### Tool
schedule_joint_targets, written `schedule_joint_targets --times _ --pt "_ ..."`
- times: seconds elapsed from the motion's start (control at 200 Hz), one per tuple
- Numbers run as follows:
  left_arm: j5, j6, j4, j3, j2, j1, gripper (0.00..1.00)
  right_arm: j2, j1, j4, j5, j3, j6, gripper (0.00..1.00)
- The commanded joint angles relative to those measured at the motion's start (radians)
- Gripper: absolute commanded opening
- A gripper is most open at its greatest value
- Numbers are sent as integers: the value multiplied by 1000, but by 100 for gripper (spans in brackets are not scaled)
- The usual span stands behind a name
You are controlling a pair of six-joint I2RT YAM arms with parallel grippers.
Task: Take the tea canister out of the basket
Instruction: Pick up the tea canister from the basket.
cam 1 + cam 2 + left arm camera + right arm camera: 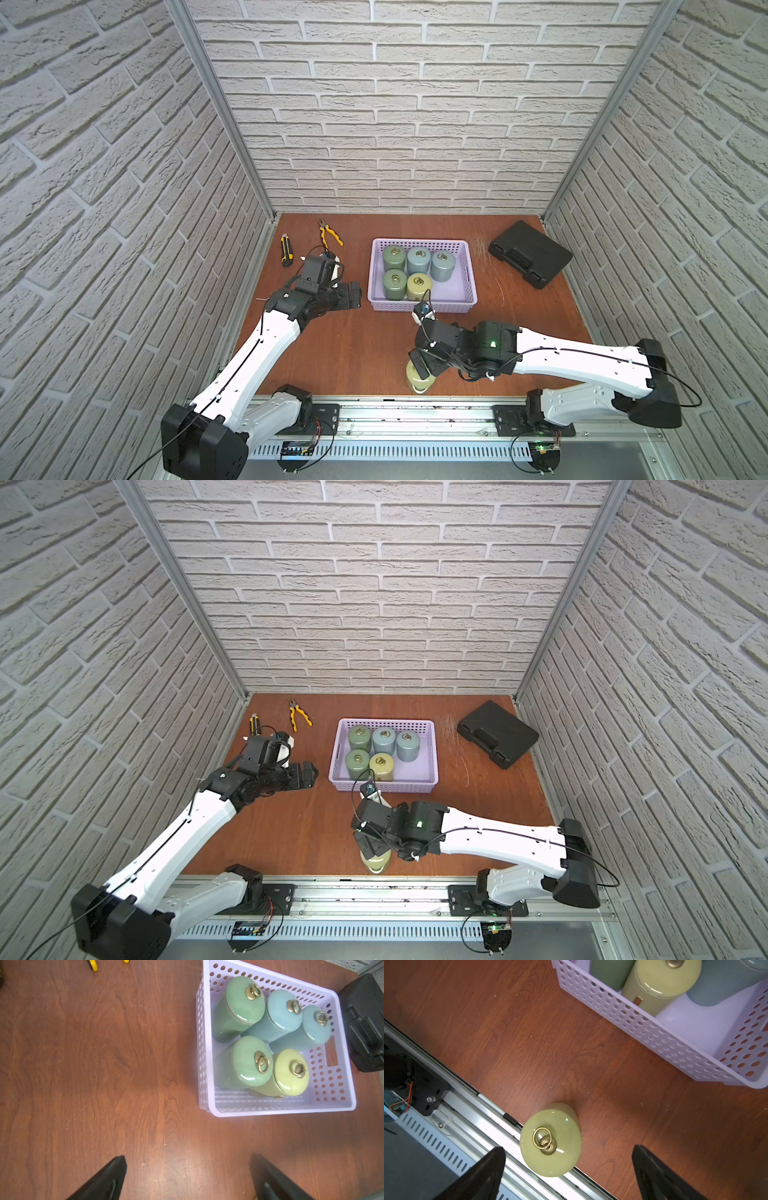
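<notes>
The yellow-green tea canister [550, 1140] stands upright, long axis vertical, on the table [508, 1022]. It is outside the basket [633, 1022], near the table's front edge. The right gripper [568, 1149] hangs right above it, jaws spread wide, gripping nothing. The left gripper [187, 1156], also wide open and empty, hovers farther off beside the basket, where five canisters [251, 1061] stand.

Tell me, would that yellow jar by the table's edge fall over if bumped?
Probably not easily: the yellow canister looks squat and stands upright. Its shiny glaze looks slippery and maybe breakable. It stands near the table edge, so a push might send it off.
</notes>
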Motion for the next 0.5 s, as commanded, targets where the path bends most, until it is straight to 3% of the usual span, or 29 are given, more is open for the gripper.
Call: schedule_joint_targets --times 0.0,0.25,0.495 --pt "24 68 16 58 47 -26 98 -101 -36 -3 38 -58 33 100" --pt "37 152 -12 180 193 -79 98 -329 -124 51 48 -216 95 100" --pt "57 267 -82 330 363 -116 98 -400 -137 18 85 -254 140 100"
